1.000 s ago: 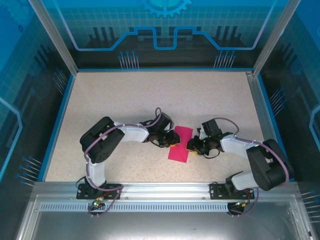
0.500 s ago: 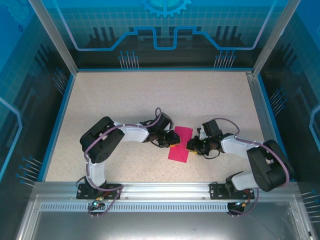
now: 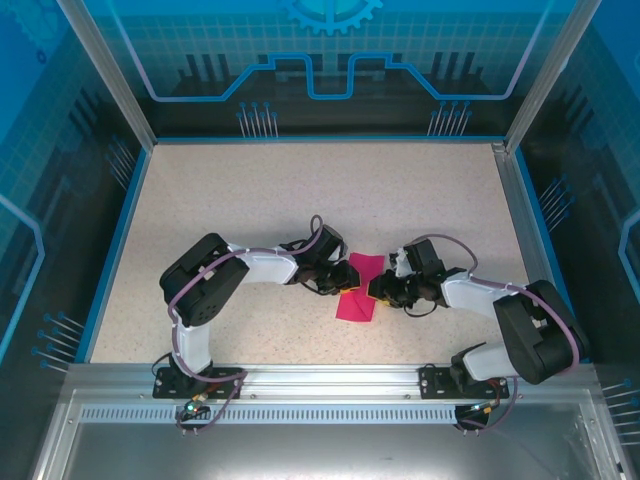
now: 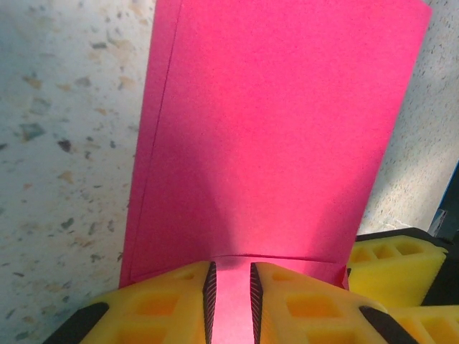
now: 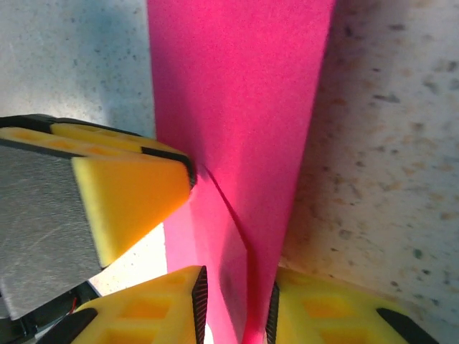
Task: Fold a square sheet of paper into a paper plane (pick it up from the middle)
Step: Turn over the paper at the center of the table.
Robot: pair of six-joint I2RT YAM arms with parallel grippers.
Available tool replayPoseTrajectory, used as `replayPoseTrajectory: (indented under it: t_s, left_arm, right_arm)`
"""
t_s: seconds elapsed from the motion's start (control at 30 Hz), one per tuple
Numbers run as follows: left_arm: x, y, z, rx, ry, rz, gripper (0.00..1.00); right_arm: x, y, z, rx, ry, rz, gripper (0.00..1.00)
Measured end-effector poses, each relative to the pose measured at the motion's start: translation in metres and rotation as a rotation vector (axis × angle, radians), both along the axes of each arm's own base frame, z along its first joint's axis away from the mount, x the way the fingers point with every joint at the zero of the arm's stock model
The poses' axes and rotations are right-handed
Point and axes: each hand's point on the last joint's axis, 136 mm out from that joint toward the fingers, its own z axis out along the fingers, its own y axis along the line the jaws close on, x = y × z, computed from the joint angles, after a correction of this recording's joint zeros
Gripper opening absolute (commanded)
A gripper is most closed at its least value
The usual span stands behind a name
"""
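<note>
Paper: the pink paper point(image 3: 357, 292) lies near the middle of the tabletop point(image 3: 300, 190), between the 2 arms. From above it reads as a narrow strip, not a full square, so it looks already folded over.
Layers: the left wrist view shows a second edge running just inside 1 long side, which suggests 2 layers lying nearly flush.
Left fingers: the left fingers point(image 4: 190, 294) stand part open, with a slot between the pads. The paper lies flat under that slot, not pinched.
Right fingers: the right fingers point(image 5: 183, 304) are likewise part open, with the folded flap between them, not yet gripped. A yellow finger of the other arm sits just beside them, against the paper or very close to it.
Step in hand: probably getting ready to lift or turn the strip to set up the next crease.
How to do it well: move both arms together so the paper neither stretches nor buckles. Hold the pinch light but firm, match the edges before pressing down, and run the crease from the middle outward.
Risk: thin paper may tear or slip if 1 arm pulls ahead.
</note>
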Motion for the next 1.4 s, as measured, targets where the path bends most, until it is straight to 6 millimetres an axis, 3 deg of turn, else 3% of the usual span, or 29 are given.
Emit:
replayPoseTrajectory:
  t_s: [0.2,0.47,0.8,0.97,1.17,1.4]
  left_arm:
    - [0.0,0.0,0.0,0.0,0.0,0.0,0.24]
    - [0.001,-0.001,0.004,-0.007,-0.008,0.001,0.26]
    - [0.012,0.005,0.044,-0.016,-0.112,0.044,0.29]
    - [0.013,0.029,0.069,0.031,-0.209,0.099,0.33]
    - [0.009,0.07,0.088,0.126,-0.311,0.183,0.36]
    - [0.001,0.126,0.106,0.199,-0.416,0.318,0.44]
  right_arm:
    - [0.001,0.001,0.001,0.007,-0.007,0.006,0.29]
    - [-0.002,0.002,-0.001,0.004,-0.002,0.015,0.16]
    - [-0.003,0.004,0.001,-0.011,-0.01,0.05,0.02]
    - [0.002,0.007,0.021,-0.055,-0.05,0.089,0.0]
    - [0.019,0.013,0.062,-0.155,-0.156,0.132,0.0]
    - [0.026,0.017,0.112,-0.369,-0.264,0.198,0.01]
